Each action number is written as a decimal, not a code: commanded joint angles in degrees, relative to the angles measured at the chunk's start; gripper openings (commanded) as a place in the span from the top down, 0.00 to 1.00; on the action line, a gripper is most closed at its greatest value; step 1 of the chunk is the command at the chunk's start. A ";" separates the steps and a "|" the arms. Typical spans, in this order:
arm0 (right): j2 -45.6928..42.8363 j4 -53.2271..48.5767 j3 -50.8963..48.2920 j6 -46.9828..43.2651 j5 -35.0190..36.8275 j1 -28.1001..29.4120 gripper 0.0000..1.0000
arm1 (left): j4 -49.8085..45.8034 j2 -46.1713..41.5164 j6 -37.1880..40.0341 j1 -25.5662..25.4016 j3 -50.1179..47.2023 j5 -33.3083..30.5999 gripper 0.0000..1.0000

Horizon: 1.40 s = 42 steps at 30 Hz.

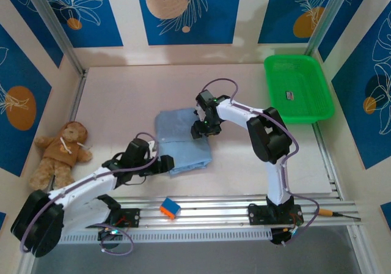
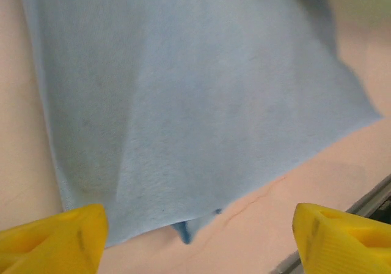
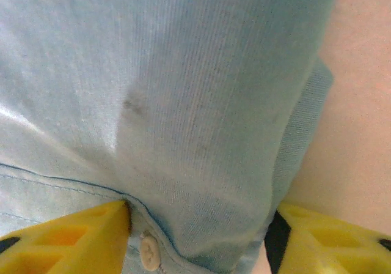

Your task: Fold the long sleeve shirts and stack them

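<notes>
The folded shirt (image 1: 181, 140) lies at the centre of the desk (image 1: 122, 103). The left hand (image 1: 166, 162) is open at its 7 o'clock corner. The right hand (image 1: 201, 129), also open, has the buttoned edge at 2 o'clock between its fingers (image 3: 73, 237). The basket (image 1: 305, 72) label (image 1: 291, 95) is too small to read.

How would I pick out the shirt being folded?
Start at the middle of the pale table. A folded light blue shirt lies there: flat cloth, unlike the brown teddy bear at left and green basket at far right.
</notes>
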 commanded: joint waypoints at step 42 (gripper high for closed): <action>-32.15 -7.81 -4.07 -24.79 62.84 -8.86 1.00 | -26.12 -13.94 19.48 17.26 26.62 -8.48 0.00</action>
